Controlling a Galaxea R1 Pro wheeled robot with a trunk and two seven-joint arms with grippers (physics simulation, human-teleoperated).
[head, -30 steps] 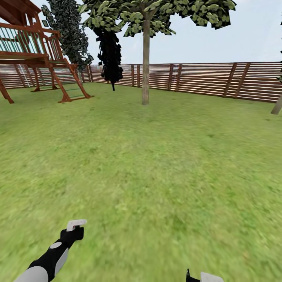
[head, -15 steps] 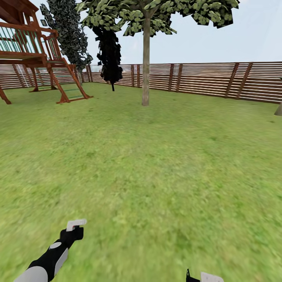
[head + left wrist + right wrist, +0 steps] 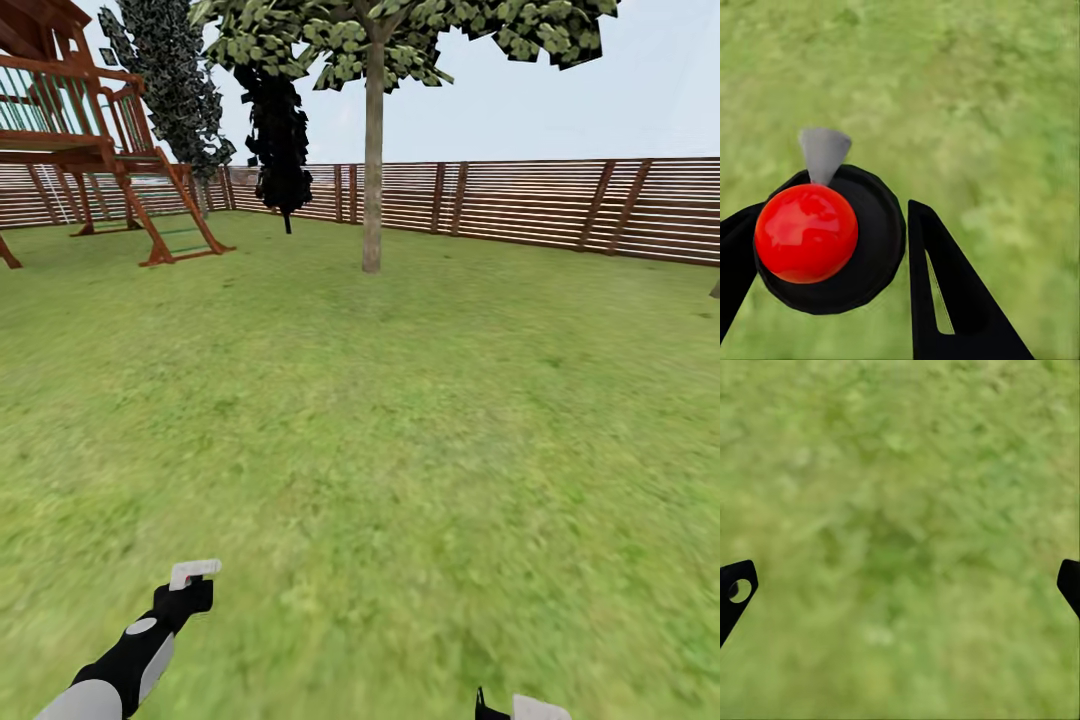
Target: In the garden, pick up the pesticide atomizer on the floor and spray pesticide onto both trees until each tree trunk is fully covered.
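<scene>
In the left wrist view my left gripper (image 3: 832, 225) is shut on the pesticide atomizer (image 3: 806, 232), a dark round bottle with a red top and a grey nozzle. The head view shows that gripper (image 3: 185, 592) low at the left over the grass floor (image 3: 400, 420), with the atomizer's pale tip (image 3: 194, 571) sticking out. One tree stands ahead with a straight grey-tan tree trunk (image 3: 372, 170) and foliage high up. My right gripper (image 3: 900, 577) is open over bare grass, and its tip shows at the head view's bottom edge (image 3: 520, 708).
A brown slat fence (image 3: 540, 200) rings the lawn behind the tree. A wooden play tower with a ladder (image 3: 90, 150) stands at the far left, beside two dark thin trees (image 3: 280, 140). Open grass lies between me and the trunk.
The whole head view has shifted slightly: the tree looms a little larger and a trunk at the right edge has slid out of view. Both arms hold the same pose.
</scene>
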